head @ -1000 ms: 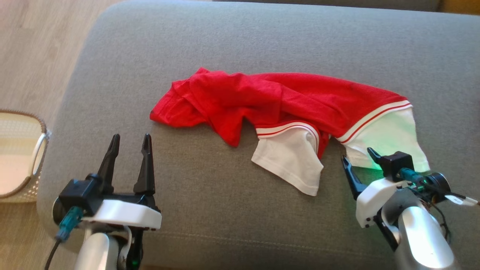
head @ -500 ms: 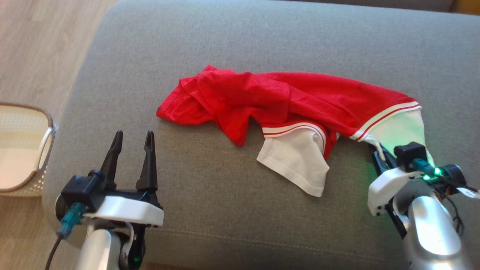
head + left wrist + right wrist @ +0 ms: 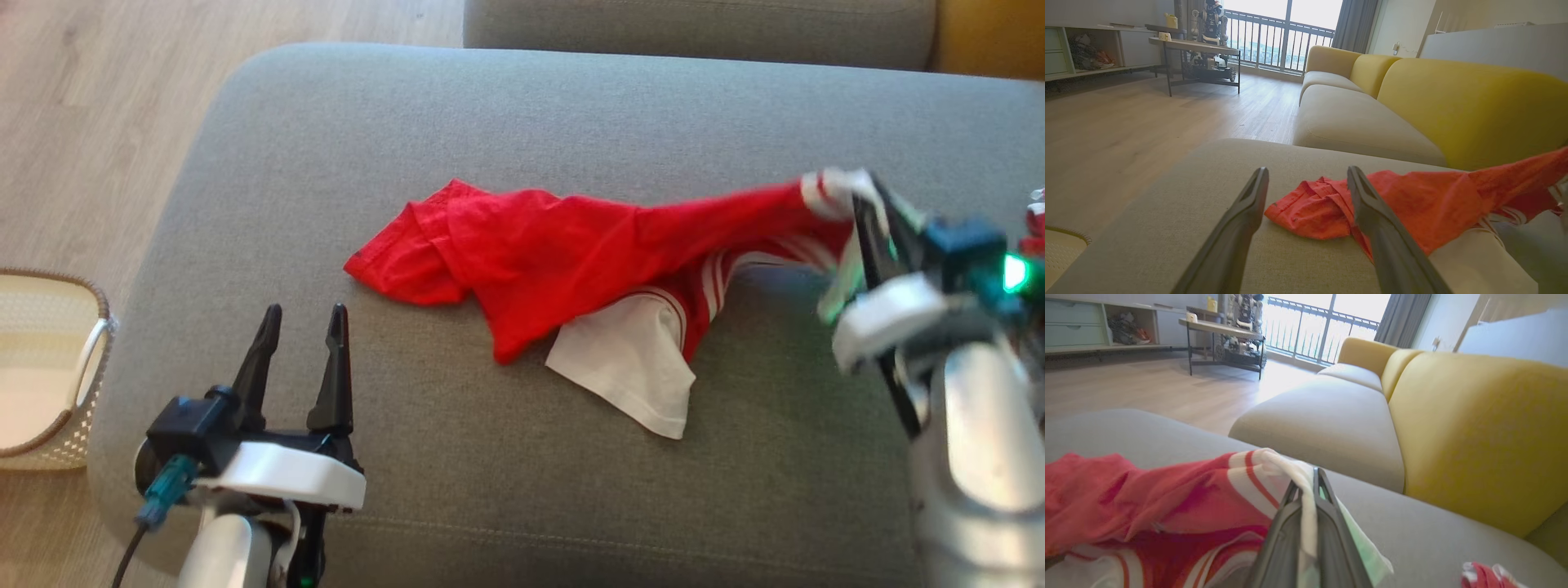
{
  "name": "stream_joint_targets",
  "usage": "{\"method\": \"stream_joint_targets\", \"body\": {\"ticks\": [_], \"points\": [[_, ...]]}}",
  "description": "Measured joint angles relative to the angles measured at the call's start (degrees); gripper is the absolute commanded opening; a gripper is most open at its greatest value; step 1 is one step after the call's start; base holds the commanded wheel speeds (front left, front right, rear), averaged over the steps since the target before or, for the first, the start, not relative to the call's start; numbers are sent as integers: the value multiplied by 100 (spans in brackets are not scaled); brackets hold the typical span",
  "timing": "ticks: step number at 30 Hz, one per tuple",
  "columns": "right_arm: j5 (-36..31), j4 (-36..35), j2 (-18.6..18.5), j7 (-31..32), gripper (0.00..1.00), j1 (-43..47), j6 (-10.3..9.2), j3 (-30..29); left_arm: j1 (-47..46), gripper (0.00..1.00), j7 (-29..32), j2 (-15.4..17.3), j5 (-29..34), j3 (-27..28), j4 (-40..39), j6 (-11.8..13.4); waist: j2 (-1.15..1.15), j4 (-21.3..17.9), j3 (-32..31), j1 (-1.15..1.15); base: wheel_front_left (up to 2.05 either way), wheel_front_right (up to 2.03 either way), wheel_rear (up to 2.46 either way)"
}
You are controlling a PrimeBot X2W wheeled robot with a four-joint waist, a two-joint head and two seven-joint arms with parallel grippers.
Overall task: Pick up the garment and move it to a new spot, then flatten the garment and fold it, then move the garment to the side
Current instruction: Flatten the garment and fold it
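Note:
The garment (image 3: pixel 563 261) is a red shirt with white, red-striped sleeves, crumpled across the grey cushion (image 3: pixel 571 122). My right gripper (image 3: pixel 861 200) is shut on its white right-hand sleeve edge and holds that end lifted off the cushion, so the cloth stretches up to the right. The right wrist view shows white fabric pinched between the fingers, with my right gripper (image 3: pixel 1306 477) closed around it. My left gripper (image 3: pixel 304 322) stands open near the cushion's front left, a little short of the garment's (image 3: pixel 1412 204) red left end, holding nothing.
A pale woven basket (image 3: pixel 49 359) sits on the wooden floor (image 3: pixel 98 106) left of the cushion. A second grey seat (image 3: pixel 694 28) lies behind, with a yellow sofa back (image 3: pixel 1474 106) to the right. A small red-and-white thing (image 3: pixel 1488 575) lies on the cushion at the far right.
My right gripper closed on the white sleeve edge and rose up and back, lifting that end of the garment. The head camera also shifted. The left gripper stayed open.

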Motion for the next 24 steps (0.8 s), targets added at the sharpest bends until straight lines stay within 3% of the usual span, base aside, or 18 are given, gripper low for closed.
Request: {"method": "stream_joint_targets", "body": {"ticks": [4,9,17,24], "points": [[-1,-169,-238,403,0,-627,0,458,1,100,0,2,-71,-78,-19,7,0,114,78,0,0,0,0],[104,218,-884,944,0,-1727,0,1174,-49,100,0,0,-261,-278,-24,64,0,365,297,0,0,0,0],[439,1833,-1683,1367,0,-3358,1,2127,-327,100,0,-1,-624,-706,-29,204,0,988,729,1,0,0,0],[330,3251,-1942,1366,0,-4231,1,2213,-504,100,0,-7,-791,-1014,-55,304,0,1532,1125,1,0,0,0]]}}
